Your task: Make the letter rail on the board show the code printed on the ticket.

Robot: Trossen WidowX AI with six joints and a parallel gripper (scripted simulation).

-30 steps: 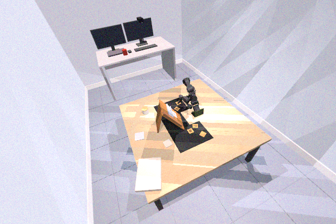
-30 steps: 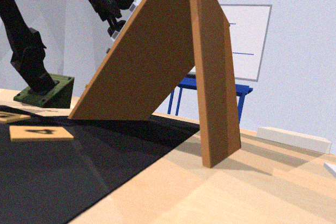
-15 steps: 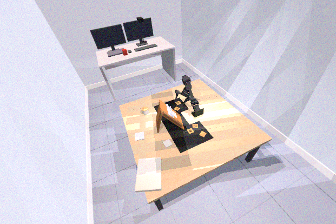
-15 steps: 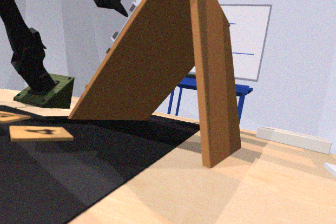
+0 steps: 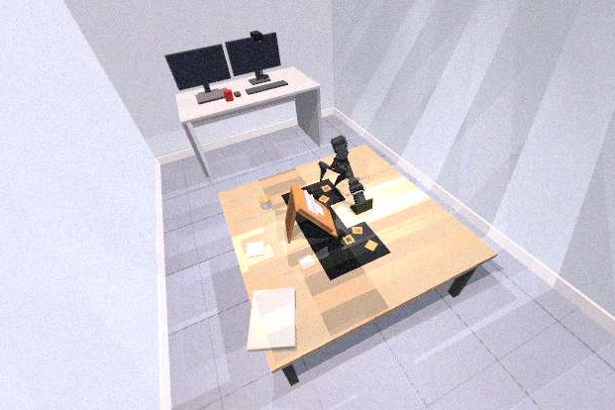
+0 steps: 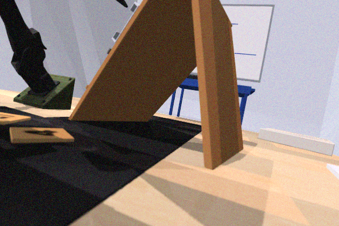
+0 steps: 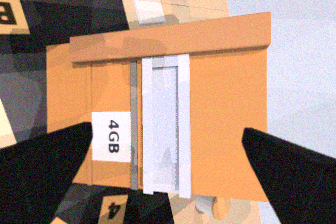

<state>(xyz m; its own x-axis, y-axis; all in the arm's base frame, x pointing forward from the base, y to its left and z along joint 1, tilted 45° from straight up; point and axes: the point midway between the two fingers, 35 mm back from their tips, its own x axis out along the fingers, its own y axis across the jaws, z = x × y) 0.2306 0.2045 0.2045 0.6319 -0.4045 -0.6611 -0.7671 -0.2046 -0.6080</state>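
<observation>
Gripper (image 7: 168, 129) wide, holding nothing | ticket (image 7: 111, 136), left of wrist centre: 4GB | rail (image 7: 160, 125) (image 5: 314, 203) looks tile-free; we judge all three letters remain

Open gripper (image 7: 168, 129) over the orange board (image 7: 229, 125) and its "4GB" ticket (image 7: 111, 136).
The ticket's print runs sideways, beside a gray strip (image 7: 134, 125) and the white-edged letter rail (image 7: 184, 125), where no letter tile shows. A "B" tile (image 7: 11, 17) and a "4" tile (image 7: 113, 209) lie on black matting (image 7: 54, 15), on opposite sides of the board.
</observation>
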